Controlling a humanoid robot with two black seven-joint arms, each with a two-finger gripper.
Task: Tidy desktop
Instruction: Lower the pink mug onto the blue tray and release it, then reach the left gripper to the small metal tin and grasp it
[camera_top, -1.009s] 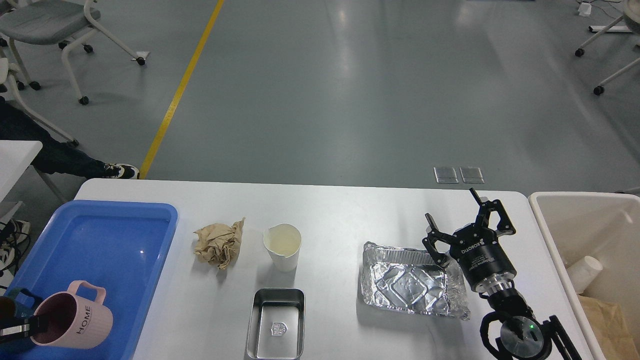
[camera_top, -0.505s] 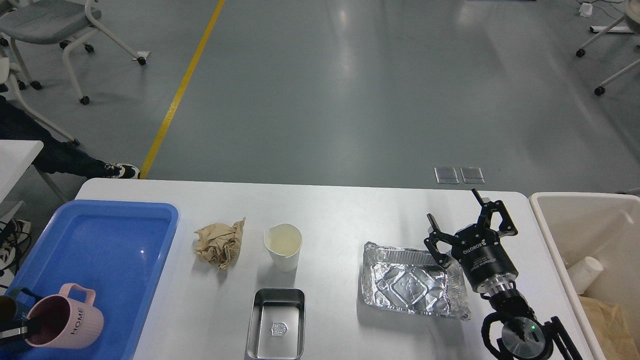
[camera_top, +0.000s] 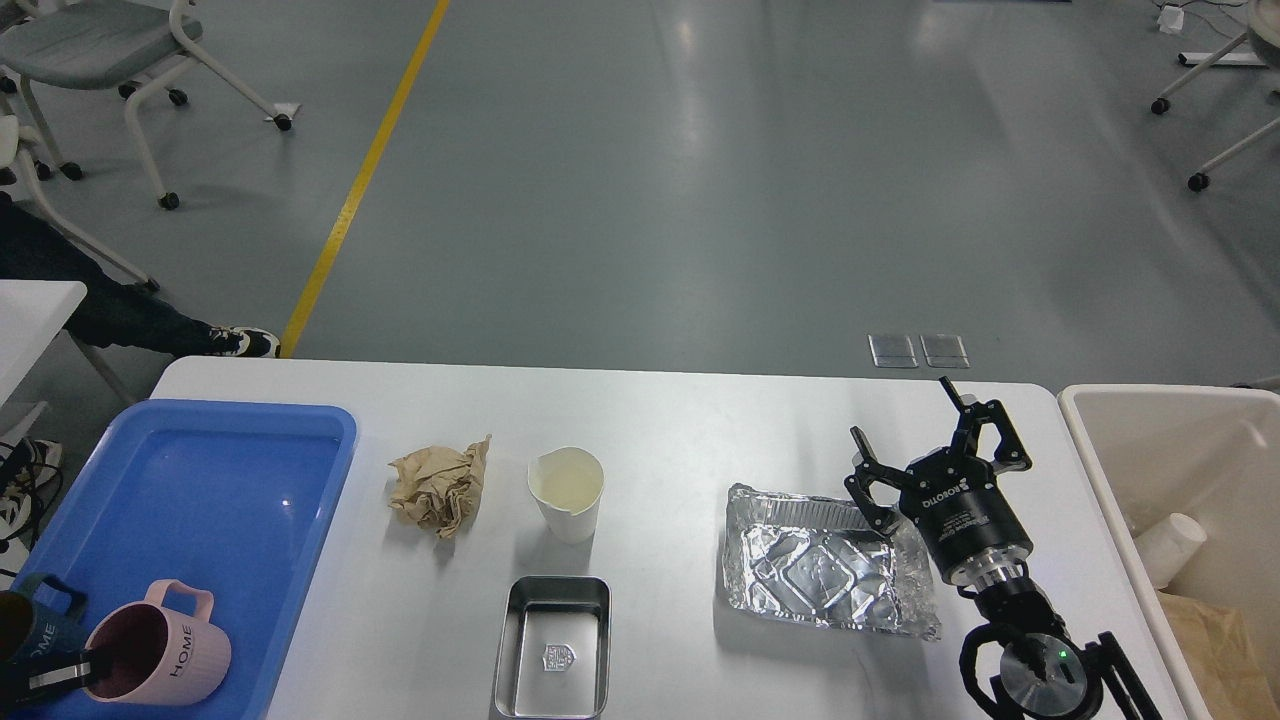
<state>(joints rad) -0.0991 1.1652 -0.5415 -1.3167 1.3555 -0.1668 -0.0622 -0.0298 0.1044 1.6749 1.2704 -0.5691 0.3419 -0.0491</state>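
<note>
The white desktop (camera_top: 700, 420) carries a crumpled brown paper ball (camera_top: 438, 487), a white paper cup (camera_top: 566, 492), a small steel box (camera_top: 555, 645) and a crinkled foil tray (camera_top: 820, 570). My left gripper (camera_top: 60, 672) is at the bottom left, mostly out of frame. One finger reaches into the mouth of a tilted pink "HOME" mug (camera_top: 170, 660), which it holds low in the blue tray (camera_top: 200, 480). My right gripper (camera_top: 905, 425) is open and empty over the foil tray's far right corner.
A dark blue mug (camera_top: 35, 625) sits in the blue tray beside the pink one. A beige bin (camera_top: 1160, 450) off the desktop's right edge holds a white cup (camera_top: 1168, 545) and brown paper (camera_top: 1215, 630). Chairs stand on the floor beyond.
My left gripper has lowered the pink mug into the blue tray and shifted it slightly right. The right gripper has barely moved.
</note>
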